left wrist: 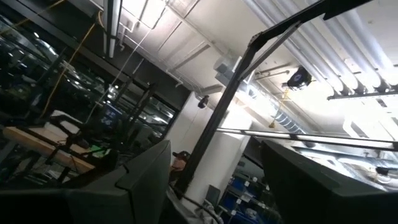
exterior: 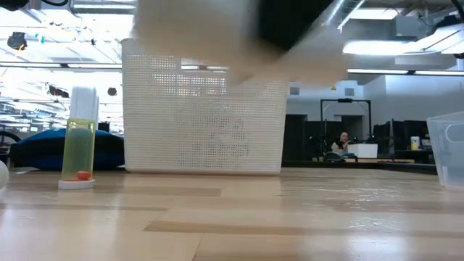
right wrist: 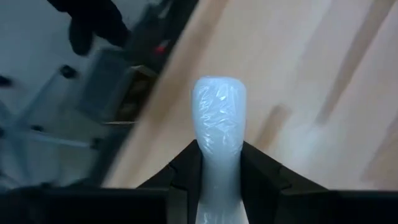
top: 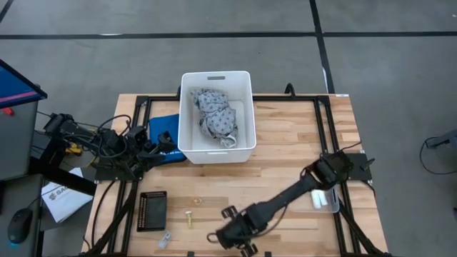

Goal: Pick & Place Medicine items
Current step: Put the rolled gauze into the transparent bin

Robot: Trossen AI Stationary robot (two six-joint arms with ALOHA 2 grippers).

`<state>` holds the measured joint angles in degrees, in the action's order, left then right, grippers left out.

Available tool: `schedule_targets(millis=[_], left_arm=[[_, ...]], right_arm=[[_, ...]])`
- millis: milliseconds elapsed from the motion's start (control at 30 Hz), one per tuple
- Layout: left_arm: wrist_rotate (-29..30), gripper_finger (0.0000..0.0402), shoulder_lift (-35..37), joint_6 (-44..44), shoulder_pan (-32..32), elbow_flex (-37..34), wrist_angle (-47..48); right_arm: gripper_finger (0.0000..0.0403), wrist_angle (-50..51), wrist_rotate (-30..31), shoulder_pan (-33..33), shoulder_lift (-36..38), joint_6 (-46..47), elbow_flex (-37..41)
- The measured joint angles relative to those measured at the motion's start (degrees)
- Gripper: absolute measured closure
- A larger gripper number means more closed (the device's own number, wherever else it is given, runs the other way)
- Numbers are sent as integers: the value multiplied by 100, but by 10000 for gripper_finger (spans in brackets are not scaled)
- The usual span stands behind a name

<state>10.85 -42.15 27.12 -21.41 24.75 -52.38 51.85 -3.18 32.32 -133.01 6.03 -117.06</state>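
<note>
One medicine item, a small white cylinder, sticks out from between the fingers of my right gripper, which is shut on it. In the high view my right gripper reaches over the table's near edge, near the middle. I can make out the other white cylinders in the clear container at the right. My left gripper waits at the table's left side beside a blue cloth. Its fingers stand apart and open, pointing up at the ceiling. My right gripper pinches the white cylinder's lower part between its two fingers. The cylinder lies along the fingers, and its rounded free end juts out past them over the wooden table top. The low view shows nothing touching the table there.
A white bin at the table's far middle holds a grey patterned cloth bundle. A black tray, a yellow tube and a small clear piece are near left. A clear container stands at the right. The upright yellow tube shows in the low view.
</note>
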Motion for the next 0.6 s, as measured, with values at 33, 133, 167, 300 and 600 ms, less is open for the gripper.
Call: schedule_targets(millis=[33,133,167,300,600], left_arm=[[-20,160,0,20,0,0,2],[-27,160,0,30,-2,0,3],[-27,160,0,30,-2,0,4],[-34,160,0,30,-2,0,4],[-129,160,-2,166,-2,0,4]], right_arm=[[318,138,-2,94,0,319,-93],[318,350,6,372,0,1421,-330],[318,423,14,463,0,1821,-397],[318,864,283,834,0,3380,-583],[318,3136,2194,1685,620,7304,-707]])
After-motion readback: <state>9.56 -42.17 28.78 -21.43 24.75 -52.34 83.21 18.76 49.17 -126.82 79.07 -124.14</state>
